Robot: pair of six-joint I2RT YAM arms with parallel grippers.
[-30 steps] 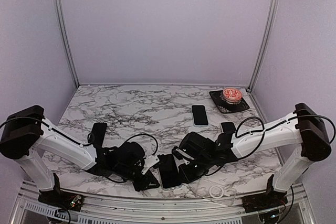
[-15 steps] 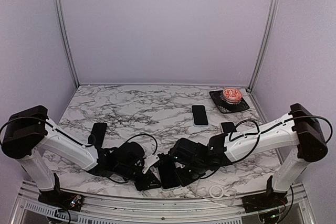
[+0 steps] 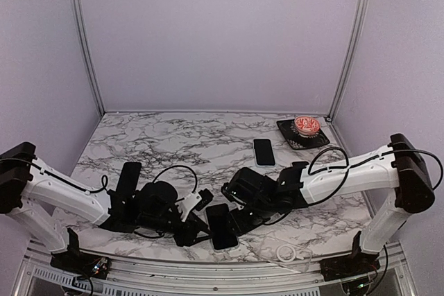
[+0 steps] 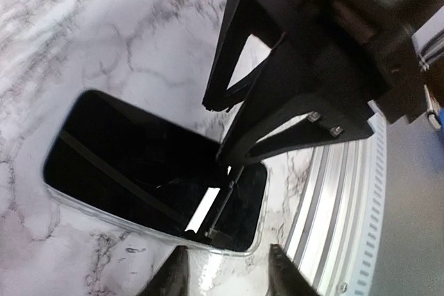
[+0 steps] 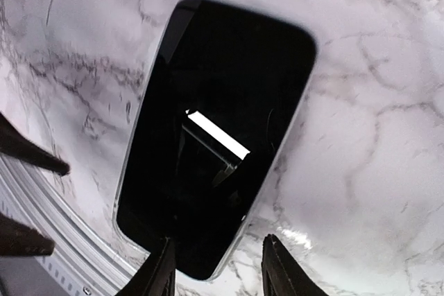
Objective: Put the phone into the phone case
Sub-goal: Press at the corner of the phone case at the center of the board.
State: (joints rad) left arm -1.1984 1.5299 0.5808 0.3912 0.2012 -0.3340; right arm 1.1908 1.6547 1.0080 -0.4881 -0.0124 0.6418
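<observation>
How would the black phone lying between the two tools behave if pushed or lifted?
The flat black phone lies flush on the marble table, so it probably slides rather than tips. Its mirror-like screen suggests a rigid, slippery slab, likely awkward to pinch from above.

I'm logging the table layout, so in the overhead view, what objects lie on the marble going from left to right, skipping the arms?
black rectangular item → phone by the front edge → second phone farther back → black tray holding a red-and-white bowl
</observation>
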